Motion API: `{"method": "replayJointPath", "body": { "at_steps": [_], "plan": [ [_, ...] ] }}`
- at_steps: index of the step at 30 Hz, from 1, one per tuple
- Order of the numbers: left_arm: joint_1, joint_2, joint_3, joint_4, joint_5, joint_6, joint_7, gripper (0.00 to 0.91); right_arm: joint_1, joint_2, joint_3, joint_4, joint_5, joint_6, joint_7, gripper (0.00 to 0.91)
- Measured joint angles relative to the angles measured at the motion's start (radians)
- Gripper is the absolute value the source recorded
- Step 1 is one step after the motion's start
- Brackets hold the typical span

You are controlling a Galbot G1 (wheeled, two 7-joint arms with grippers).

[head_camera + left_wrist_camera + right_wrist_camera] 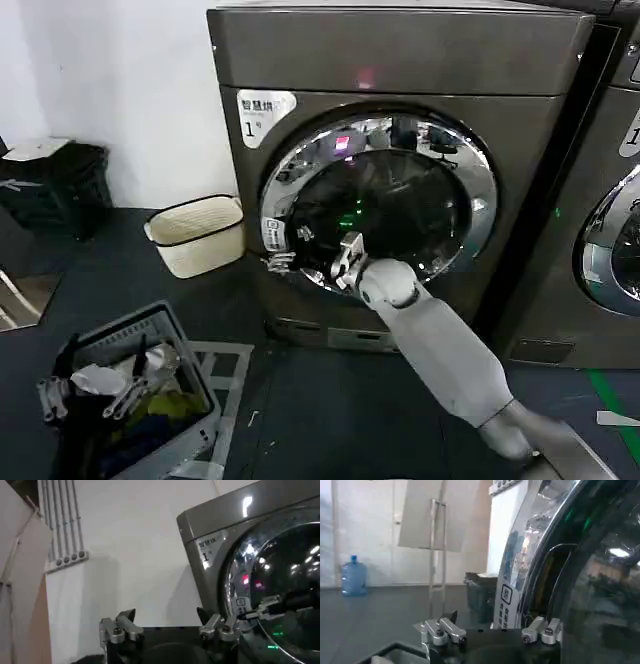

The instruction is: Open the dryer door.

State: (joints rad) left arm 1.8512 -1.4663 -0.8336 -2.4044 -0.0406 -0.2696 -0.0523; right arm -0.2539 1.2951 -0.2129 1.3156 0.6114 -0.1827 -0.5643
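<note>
Right gripper (283, 262) reaching out on its pale arm to the lower left rim of the dryer door (470, 235), fingers spread apart and empty, tips at the chrome ring just beside the small white sticker (271, 233) there. Seen from the head: door set in the front of the dryer (400, 60), its chrome ring lying against the dark grey-bronze front, glass dark with a pink light and green glints in it. Top left of the machine's front: a white label (262, 108) with several small characters too fine to read and a large "1" under them. From the left wrist camera: left gripper (170, 630) hanging off to the left of the machine, fingers wide apart, nothing between them; same "1" label again, and farther off the right gripper's metal fingers (267, 605) against the door's rim. From the right wrist camera, very close to the rim: chrome ring edge-on, rim sticker with a small square symbol and a line of print not legible, a blue water bottle (353, 575) far off by the wall. On the head view's near left floor, a grey basket (185, 350) of laundry; farther back, a cream basket (196, 234) beside the dryer; at the right edge, a neighbouring machine (610, 230) with its own chrome door.
</note>
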Motion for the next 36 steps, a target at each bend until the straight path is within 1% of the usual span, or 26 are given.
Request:
{"method": "replayJointPath", "body": {
  "at_steps": [5,9,12,17,25,31,36],
  "plan": [
    [-0.013,0.002,0.000,0.002,-0.005,0.020,0.008,0.907,-0.019,-0.031,0.002,0.044,0.025,-0.010,-0.027,0.907],
    [-0.023,0.009,0.000,0.002,-0.013,0.042,0.014,0.907,-0.039,-0.067,0.007,0.092,0.064,-0.021,-0.039,0.907],
    [-0.032,0.016,0.001,0.003,-0.028,0.064,0.037,0.907,-0.050,-0.094,0.010,0.128,0.083,-0.029,-0.051,0.907],
    [-0.051,0.029,0.004,0.014,-0.063,0.075,0.096,0.907,-0.070,-0.143,0.017,0.191,0.119,-0.041,-0.073,0.907],
    [-0.112,0.081,0.009,0.052,-0.064,0.142,0.123,0.907,-0.113,-0.218,0.044,0.286,0.183,-0.064,-0.110,0.907],
    [-0.189,0.143,0.005,0.087,-0.112,0.174,0.128,0.907,-0.148,-0.267,0.071,0.342,0.196,-0.072,-0.170,0.907],
    [-0.232,0.205,0.003,0.115,-0.186,0.191,0.144,0.907,-0.180,-0.304,0.096,0.374,0.194,-0.070,-0.243,0.907]
  ]
}}
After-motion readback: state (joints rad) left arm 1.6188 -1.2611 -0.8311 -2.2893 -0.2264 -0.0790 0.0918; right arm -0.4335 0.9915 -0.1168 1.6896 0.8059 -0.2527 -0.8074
